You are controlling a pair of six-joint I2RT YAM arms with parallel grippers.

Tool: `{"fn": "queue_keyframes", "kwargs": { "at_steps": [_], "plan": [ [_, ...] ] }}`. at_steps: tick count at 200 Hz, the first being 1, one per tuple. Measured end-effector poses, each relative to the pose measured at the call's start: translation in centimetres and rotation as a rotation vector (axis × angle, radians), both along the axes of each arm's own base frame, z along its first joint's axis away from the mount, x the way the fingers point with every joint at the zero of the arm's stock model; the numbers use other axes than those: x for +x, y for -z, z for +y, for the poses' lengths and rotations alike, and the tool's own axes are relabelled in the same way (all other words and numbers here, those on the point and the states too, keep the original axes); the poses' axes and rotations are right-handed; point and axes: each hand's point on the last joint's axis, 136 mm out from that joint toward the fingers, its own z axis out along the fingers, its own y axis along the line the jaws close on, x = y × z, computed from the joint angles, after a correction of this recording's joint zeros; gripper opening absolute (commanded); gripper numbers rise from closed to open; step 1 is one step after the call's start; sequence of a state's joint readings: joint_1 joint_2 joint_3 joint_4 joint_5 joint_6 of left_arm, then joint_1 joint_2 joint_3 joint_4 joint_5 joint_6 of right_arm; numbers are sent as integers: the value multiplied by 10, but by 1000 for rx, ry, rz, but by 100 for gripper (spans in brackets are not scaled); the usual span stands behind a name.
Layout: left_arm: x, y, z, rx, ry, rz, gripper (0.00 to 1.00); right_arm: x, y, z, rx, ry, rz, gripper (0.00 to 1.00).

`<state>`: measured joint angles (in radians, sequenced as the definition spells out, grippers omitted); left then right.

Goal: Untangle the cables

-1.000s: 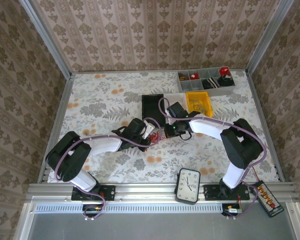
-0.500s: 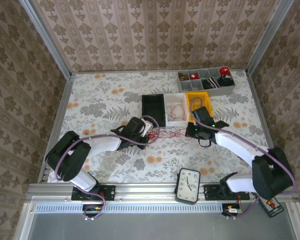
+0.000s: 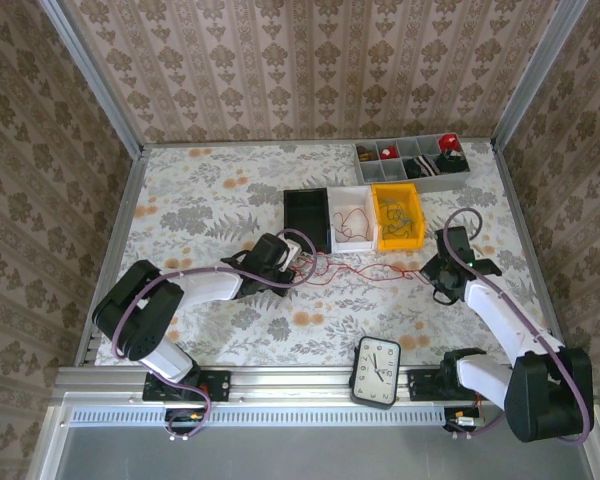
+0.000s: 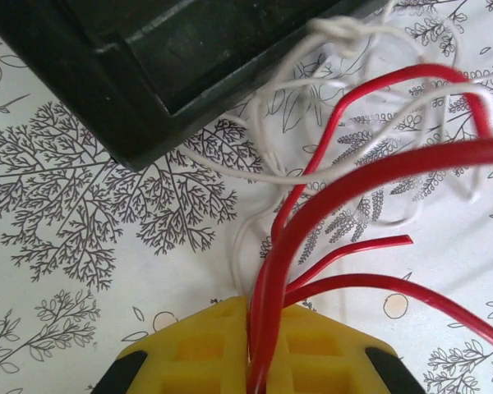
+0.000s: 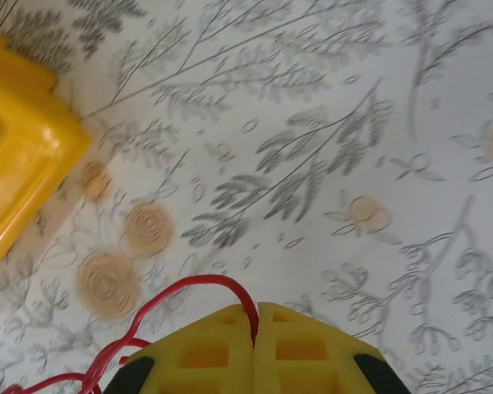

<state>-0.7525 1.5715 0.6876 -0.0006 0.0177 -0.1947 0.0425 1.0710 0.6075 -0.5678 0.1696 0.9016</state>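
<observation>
The cables (image 3: pixel 365 269) are red and whitish wires on the flowered table. One red strand runs stretched between the two grippers. My left gripper (image 3: pixel 298 258) is shut on a bunch of red cables (image 4: pixel 329 205), pinched between its yellow fingers (image 4: pixel 199 345). Thin white wires (image 4: pixel 345 168) loop just beyond them, beside the black bin (image 4: pixel 189 57). My right gripper (image 3: pixel 436 276) sits to the right of the bins. In the right wrist view my right gripper (image 5: pixel 254 315) is shut on one red cable (image 5: pixel 189 286), which curves off to the left.
A black bin (image 3: pixel 306 215), a white bin (image 3: pixel 352 240) with a red wire inside and a yellow bin (image 3: pixel 398 230) stand in a row behind the cables. A grey organiser (image 3: pixel 410 170) sits at the back right. A clock (image 3: pixel 377 372) lies at the near edge.
My right gripper has swung right, from beside the left gripper to past the yellow bin, drawing a red cable out of the tangle. The left gripper has stayed put.
</observation>
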Motion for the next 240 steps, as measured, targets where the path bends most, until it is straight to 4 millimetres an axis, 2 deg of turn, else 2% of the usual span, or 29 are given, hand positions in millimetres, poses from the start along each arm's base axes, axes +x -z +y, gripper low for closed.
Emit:
{"fn": "queue_keyframes", "kwargs": {
  "at_steps": [34, 72, 91, 130, 158, 224, 240],
  "plan": [
    [4, 1, 6, 16, -30, -9, 0, -10, -4, -28, -45, 88, 12, 0],
    [12, 2, 17, 46, -82, -25, 0, -27, -9, -77, -58, 271, 11, 0],
    [13, 3, 18, 53, -89, -30, 0, -35, -12, -89, -61, 313, 8, 0],
    [18, 4, 25, 64, -149, -36, 0, -46, -13, -106, -44, 388, 1, 0],
    [29, 4, 42, 69, -253, -39, 0, -54, -16, -120, -44, 451, -8, 0],
    [43, 5, 82, 64, -458, -25, 0, -48, -17, -125, 0, 458, -15, 0],
    [41, 4, 84, 55, -461, -28, 0, -46, -14, -121, 26, 447, -11, 0]
  ]
}}
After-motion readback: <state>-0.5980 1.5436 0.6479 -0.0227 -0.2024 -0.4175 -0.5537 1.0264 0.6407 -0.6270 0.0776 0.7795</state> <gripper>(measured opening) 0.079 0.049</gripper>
